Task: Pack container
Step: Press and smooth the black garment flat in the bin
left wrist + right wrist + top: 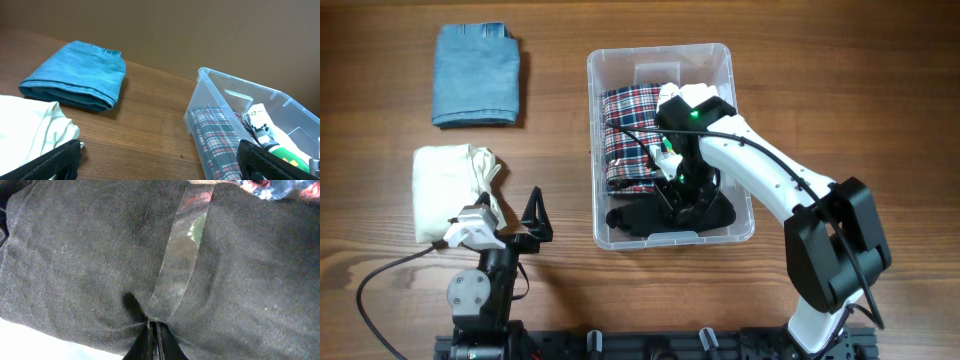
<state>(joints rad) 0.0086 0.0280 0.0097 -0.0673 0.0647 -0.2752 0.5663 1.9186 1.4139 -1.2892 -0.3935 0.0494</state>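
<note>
Black garment (pixel 632 218) lies at the near end of the container (pixel 660 52), which sits on the table (pixel 840 80) with plaid cloth (pixel 625 130) packed in its far half. Right fingers (pixel 153 330) pressed together on a pucker of the black cloth, inside the container. Left fingers (pixel 160 150) spread wide, outside the container, empty. Risk, as I judge it: pulling away with a fold caught would drag the garment back out; pressing harder could skid the container
</note>
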